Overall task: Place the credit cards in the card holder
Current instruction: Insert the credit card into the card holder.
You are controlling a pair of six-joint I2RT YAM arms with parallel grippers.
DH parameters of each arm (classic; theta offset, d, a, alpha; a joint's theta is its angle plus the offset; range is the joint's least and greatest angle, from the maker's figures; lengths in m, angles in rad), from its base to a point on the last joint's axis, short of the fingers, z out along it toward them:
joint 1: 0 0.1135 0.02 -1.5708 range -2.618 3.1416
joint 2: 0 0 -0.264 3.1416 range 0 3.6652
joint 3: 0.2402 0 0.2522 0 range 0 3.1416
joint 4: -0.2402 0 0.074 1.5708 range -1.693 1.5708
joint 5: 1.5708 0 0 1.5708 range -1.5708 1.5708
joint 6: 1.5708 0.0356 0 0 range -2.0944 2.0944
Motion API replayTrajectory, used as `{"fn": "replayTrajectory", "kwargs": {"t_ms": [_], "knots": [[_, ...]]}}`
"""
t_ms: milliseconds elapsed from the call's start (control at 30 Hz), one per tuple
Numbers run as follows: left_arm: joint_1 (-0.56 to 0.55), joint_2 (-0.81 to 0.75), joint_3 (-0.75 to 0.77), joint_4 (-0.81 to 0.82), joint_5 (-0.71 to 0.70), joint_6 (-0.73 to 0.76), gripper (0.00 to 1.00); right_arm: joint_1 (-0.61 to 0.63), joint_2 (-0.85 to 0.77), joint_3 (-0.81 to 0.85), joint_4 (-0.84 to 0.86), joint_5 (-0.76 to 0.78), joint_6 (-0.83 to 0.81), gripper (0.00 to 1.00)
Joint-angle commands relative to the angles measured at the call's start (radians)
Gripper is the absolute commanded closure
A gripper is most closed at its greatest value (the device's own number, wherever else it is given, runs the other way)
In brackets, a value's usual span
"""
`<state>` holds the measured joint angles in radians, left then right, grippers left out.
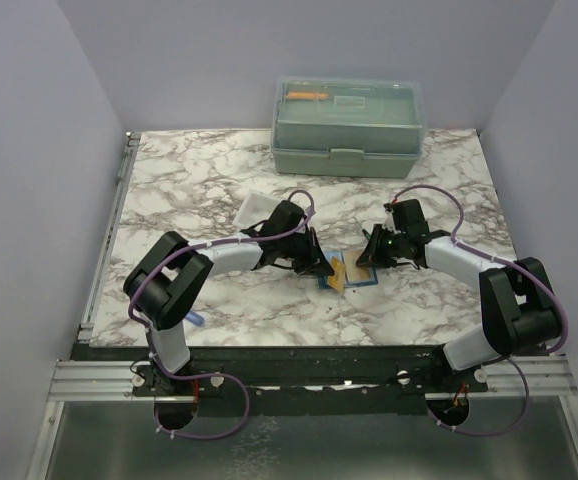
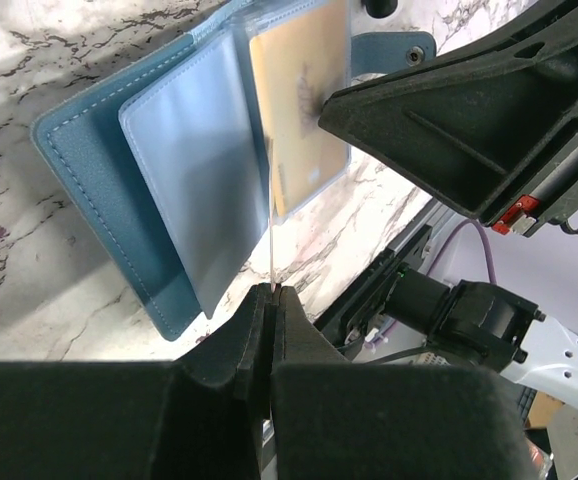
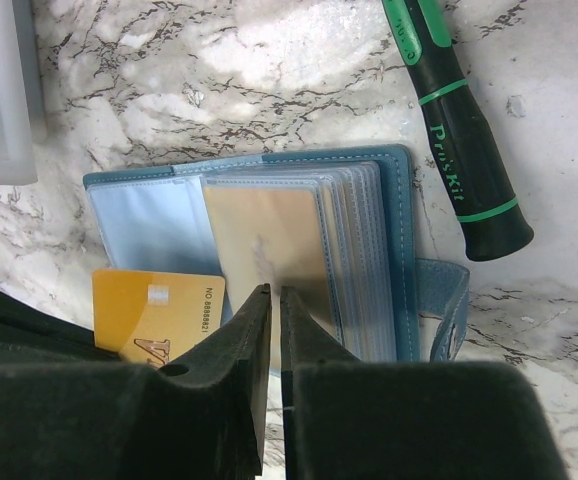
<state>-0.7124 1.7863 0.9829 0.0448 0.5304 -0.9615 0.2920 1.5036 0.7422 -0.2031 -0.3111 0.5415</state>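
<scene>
The blue card holder (image 3: 399,220) lies open on the marble between both arms, its clear sleeves fanned out. One sleeve holds a tan credit card (image 3: 269,240). My left gripper (image 2: 271,292) is shut on a yellow credit card (image 3: 149,305). That card shows edge-on in the left wrist view, its far end at the sleeves. My right gripper (image 3: 274,292) has its jaws almost together on the face of the sleeve with the tan card. In the top view the left gripper (image 1: 326,268) and right gripper (image 1: 366,258) meet over the holder (image 1: 359,277).
A green-black screwdriver (image 3: 464,150) lies just right of the holder. A white tray (image 1: 254,212) sits behind the left arm. A pale green lidded box (image 1: 349,125) stands at the back. A small blue item (image 1: 194,320) lies by the left arm's base.
</scene>
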Motion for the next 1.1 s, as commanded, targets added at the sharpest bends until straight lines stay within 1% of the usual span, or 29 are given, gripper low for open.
{"fn": "replayTrajectory", "kwargs": {"t_ms": [0, 367, 500, 700, 867, 1067], "knots": [[0.008, 0.026, -0.002, 0.035, 0.004, 0.002, 1.00, -0.007, 0.030, -0.031, -0.032, 0.010, -0.010, 0.88], [0.015, 0.080, 0.025, 0.068, -0.016, 0.000, 1.00, -0.008, 0.027, -0.026, -0.036, 0.010, -0.005, 0.88], [0.015, 0.096, 0.016, 0.120, -0.047, -0.026, 1.00, -0.007, 0.022, -0.016, -0.048, 0.018, -0.001, 0.86], [0.016, 0.109, 0.001, 0.171, -0.106, -0.051, 1.00, -0.008, 0.004, 0.038, -0.140, 0.112, -0.004, 0.81], [0.017, 0.112, 0.006, 0.179, -0.131, -0.054, 1.00, -0.008, -0.027, 0.036, -0.196, 0.167, -0.012, 0.77], [0.016, 0.133, 0.010, 0.200, -0.133, -0.075, 1.00, -0.008, -0.011, -0.006, -0.164, 0.111, 0.000, 0.76]]}}
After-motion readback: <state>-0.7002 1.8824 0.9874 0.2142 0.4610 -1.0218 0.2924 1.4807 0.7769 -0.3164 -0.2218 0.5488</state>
